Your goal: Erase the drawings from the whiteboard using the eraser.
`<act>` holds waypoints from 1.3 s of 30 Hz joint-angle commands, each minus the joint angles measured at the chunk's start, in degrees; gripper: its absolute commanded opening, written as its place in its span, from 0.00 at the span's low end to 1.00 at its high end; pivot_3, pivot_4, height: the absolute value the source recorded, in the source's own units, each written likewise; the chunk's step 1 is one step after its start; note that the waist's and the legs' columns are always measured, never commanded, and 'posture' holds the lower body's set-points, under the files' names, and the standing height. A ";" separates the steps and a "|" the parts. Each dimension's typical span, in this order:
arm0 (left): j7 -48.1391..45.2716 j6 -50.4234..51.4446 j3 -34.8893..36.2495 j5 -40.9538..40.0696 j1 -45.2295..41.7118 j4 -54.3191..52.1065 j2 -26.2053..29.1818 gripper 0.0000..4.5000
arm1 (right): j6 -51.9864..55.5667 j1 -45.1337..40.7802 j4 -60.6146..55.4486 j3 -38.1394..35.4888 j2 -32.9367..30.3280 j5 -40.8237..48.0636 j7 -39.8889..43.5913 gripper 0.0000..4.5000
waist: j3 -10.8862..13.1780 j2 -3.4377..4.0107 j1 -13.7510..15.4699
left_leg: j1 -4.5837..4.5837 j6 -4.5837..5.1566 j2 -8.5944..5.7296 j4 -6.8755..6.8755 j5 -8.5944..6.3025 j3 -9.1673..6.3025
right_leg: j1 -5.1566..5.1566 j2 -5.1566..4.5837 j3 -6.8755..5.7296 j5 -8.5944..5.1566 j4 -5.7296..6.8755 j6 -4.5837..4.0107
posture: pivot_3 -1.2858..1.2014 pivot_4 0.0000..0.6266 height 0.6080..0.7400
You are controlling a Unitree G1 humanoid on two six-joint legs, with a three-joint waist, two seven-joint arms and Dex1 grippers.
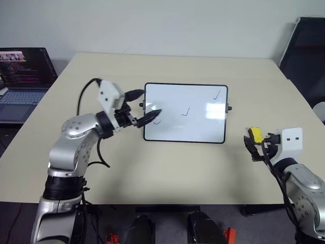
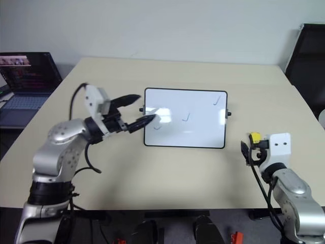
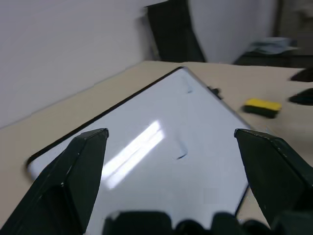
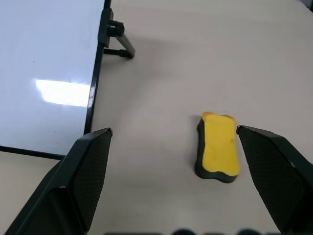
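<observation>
Eraser (image 4: 217,147) lies yellow side up on the table (image 1: 167,178), apart from the whiteboard's (image 1: 198,127) right edge and not yet picked up. Right gripper (image 4: 173,161) hangs above it, jaws wide and empty; the block sits toward one finger, not centred. To grasp well, I judge it should shift until the block is midway, lower, then close across the narrow sides. Left gripper (image 1: 142,108) is open too, at the board's left edge, placed to steady it. Three drawings (image 1: 186,112) remain. No containers are in sight.
</observation>
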 commanded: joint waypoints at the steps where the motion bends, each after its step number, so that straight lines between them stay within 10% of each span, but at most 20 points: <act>1: -6.93 0.69 -4.17 -1.32 -3.68 1.34 -0.42 1.00 | 3.78 -4.18 2.54 -1.89 -1.05 0.12 -1.72 0.99 | 0.01 0.01 -0.03 | 0.00 0.00 0.00 -0.03 0.00 0.00 | -0.02 0.01 0.00 0.00 0.00 0.00 | 0.52 0.24 1.00; 27: -17.29 -4.46 -8.57 1.88 -8.27 7.12 -2.54 1.00 | -8.43 -17.67 34.78 1.83 -2.29 -8.23 -1.29 0.99 | 0.06 0.09 -0.03 | -0.03 0.02 0.00 -0.03 0.01 -0.02 | -0.02 0.06 0.03 0.17 0.06 0.40 | 0.52 0.24 1.00; 39: -16.86 -4.76 -8.80 2.58 -7.60 6.88 -2.96 1.00 | -8.00 -18.20 35.01 2.65 -1.99 -8.21 -0.95 0.23 | 0.06 0.09 0.01 | -0.03 0.02 0.00 -0.03 0.01 -0.03 | -0.02 0.06 0.03 0.18 0.08 0.41 | 0.52 0.24 1.00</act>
